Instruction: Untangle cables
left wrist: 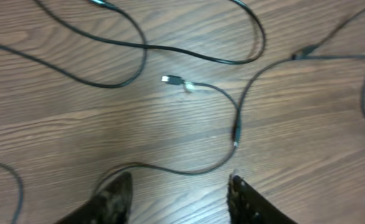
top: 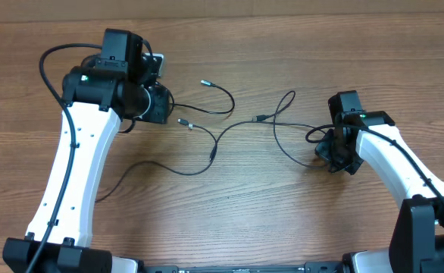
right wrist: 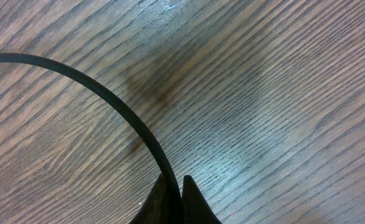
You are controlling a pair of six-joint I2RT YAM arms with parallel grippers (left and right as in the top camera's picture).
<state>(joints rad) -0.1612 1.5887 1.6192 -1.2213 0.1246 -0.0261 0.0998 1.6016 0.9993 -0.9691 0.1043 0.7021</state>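
Observation:
Several thin black cables [top: 214, 144] lie spread over the wooden table, with silver-tipped plugs [top: 205, 81] near the middle. In the left wrist view the cables [left wrist: 232, 106] cross each other and one plug [left wrist: 170, 79] lies between them. My left gripper [left wrist: 176, 186] is open and empty, above the table just short of a cable loop. My right gripper [right wrist: 175, 186] is shut on a black cable [right wrist: 101, 93] that arcs away to the left. In the overhead view my right gripper [top: 336, 155] sits at the right end of the cables.
The wooden table [top: 245, 212] carries only the cables. Thicker black wires [top: 51, 68] run along the left arm. The table's far edge [top: 282, 14] runs along the top of the overhead view.

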